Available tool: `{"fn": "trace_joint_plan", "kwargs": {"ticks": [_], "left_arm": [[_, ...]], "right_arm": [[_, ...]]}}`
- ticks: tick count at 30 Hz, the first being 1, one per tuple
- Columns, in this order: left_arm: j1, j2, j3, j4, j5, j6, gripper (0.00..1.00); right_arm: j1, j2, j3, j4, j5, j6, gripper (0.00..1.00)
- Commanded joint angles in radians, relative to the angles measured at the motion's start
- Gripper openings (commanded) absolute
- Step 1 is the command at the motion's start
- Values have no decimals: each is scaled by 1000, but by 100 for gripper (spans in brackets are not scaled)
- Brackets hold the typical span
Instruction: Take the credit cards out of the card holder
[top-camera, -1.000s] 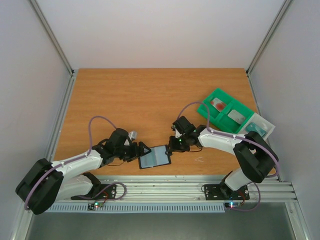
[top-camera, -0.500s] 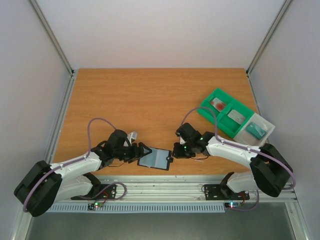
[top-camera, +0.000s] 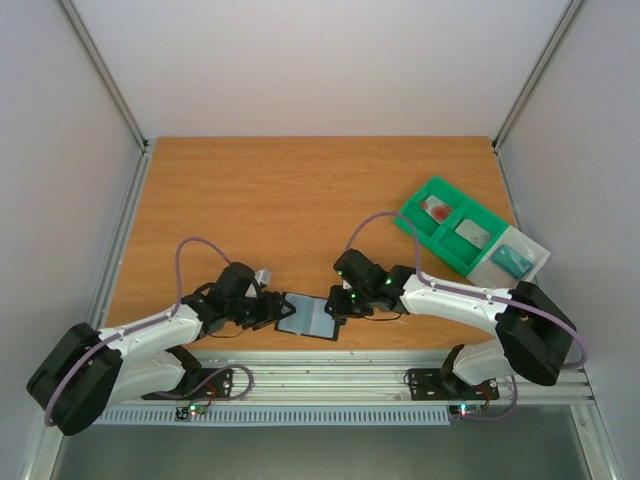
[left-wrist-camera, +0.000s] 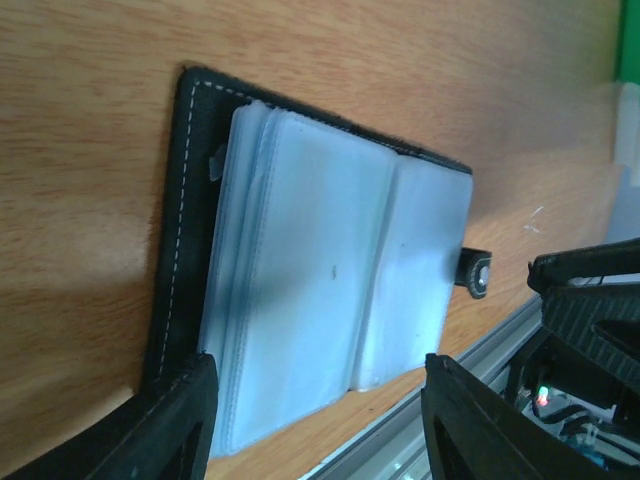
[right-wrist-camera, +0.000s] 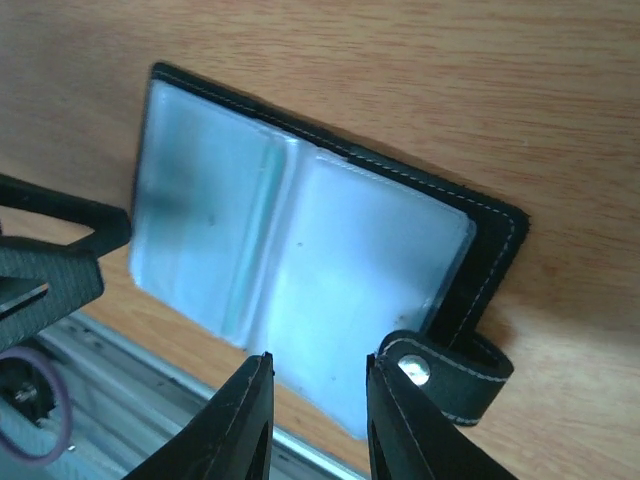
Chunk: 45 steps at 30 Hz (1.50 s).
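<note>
The card holder (top-camera: 308, 316) lies open and flat near the table's front edge, a black bi-fold with pale blue-grey plastic sleeves. I cannot make out separate credit cards inside the sleeves. My left gripper (top-camera: 277, 309) is open at its left edge. In the left wrist view the holder (left-wrist-camera: 320, 290) fills the frame and my half-open left gripper (left-wrist-camera: 320, 415) straddles its near edge, one finger (left-wrist-camera: 165, 425) over the black cover. My right gripper (top-camera: 336, 303) is open at the holder's right edge. In the right wrist view my gripper (right-wrist-camera: 318, 405) hovers over the sleeve (right-wrist-camera: 300, 250), next to the snap tab (right-wrist-camera: 450, 378).
A green compartment tray (top-camera: 415, 222) stands at the back right with a red item (top-camera: 437, 209) and a pale grey flat piece (top-camera: 470, 233). A clear box beside it holds a teal item (top-camera: 514, 258). The metal rail (top-camera: 380, 375) runs just below the holder.
My right gripper has risen slightly at the holder's right edge. The holder has shifted slightly and turned a little clockwise. My left gripper has stayed at its left edge.
</note>
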Motion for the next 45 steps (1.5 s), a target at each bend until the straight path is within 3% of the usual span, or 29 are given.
{"fn": "trace_joint_plan", "kwargs": {"ticks": [1,8,11,20,31,45], "left_arm": [[-18,64,-4,75,51,3,54],[-91,69,-23,125,10,-69,25],[-109,72,-33,154,10,-99,20],[-111,-6,-59,150,-68,-169,37],[-109,-205,-109,88,-166,-221,50],[-109,-267,-115,34,-174,-214,54]], "right_arm": [[21,39,9,23,106,46,27],[21,31,-1,-55,253,-7,27],[20,23,8,-84,286,-24,26],[34,-2,16,19,79,19,27],[103,146,75,77,52,47,27],[103,251,105,125,-5,65,26]]}}
